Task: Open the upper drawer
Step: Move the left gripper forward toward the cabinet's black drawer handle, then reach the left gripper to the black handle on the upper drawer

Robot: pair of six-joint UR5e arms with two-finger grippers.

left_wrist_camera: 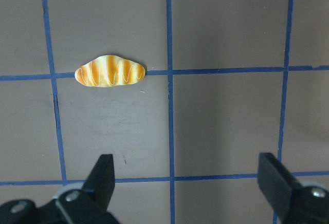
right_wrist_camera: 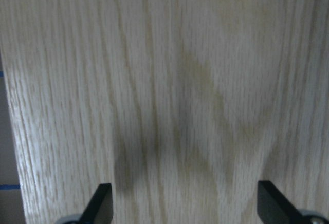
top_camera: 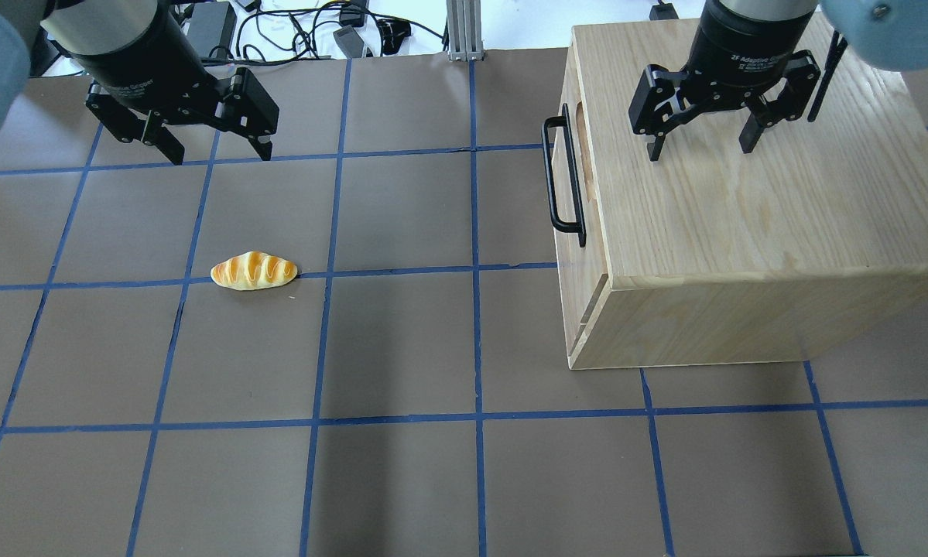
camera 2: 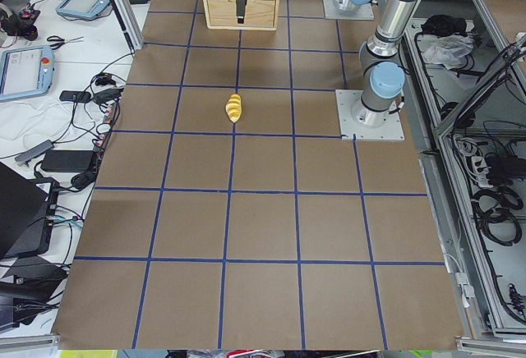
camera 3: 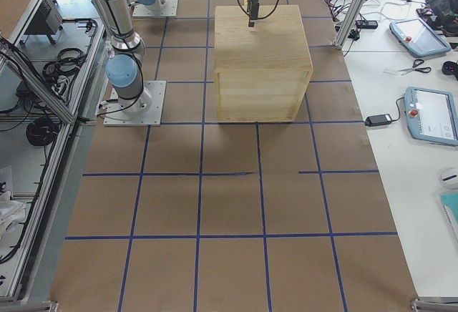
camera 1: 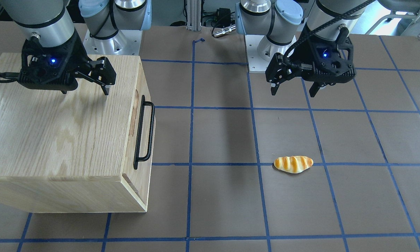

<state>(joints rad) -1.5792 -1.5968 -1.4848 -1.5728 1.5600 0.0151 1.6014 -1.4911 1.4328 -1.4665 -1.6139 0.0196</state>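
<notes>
The light-wood cabinet (top_camera: 742, 216) stands on the table, on my right. Its upper drawer (top_camera: 571, 174) looks shut, its front in line with the panel below it. The front carries a long black bar handle (top_camera: 563, 182) and an oval slot (top_camera: 583, 135); handle (camera 1: 144, 133) and front (camera 1: 132, 140) also show in the front-facing view. My right gripper (top_camera: 700, 151) (camera 1: 85, 91) is open and empty, hovering over the cabinet top behind the handle. The right wrist view shows mostly wood grain (right_wrist_camera: 164, 80). My left gripper (top_camera: 221, 157) (camera 1: 293, 93) is open and empty over bare table.
A toy bread roll (top_camera: 253, 271) (left_wrist_camera: 110, 71) lies on the brown table with its blue tape grid (top_camera: 475, 309), below the left gripper and well away from the cabinet. The plain lower panel (top_camera: 580, 298) sits under the drawer. Cables and devices lie beyond the far table edge.
</notes>
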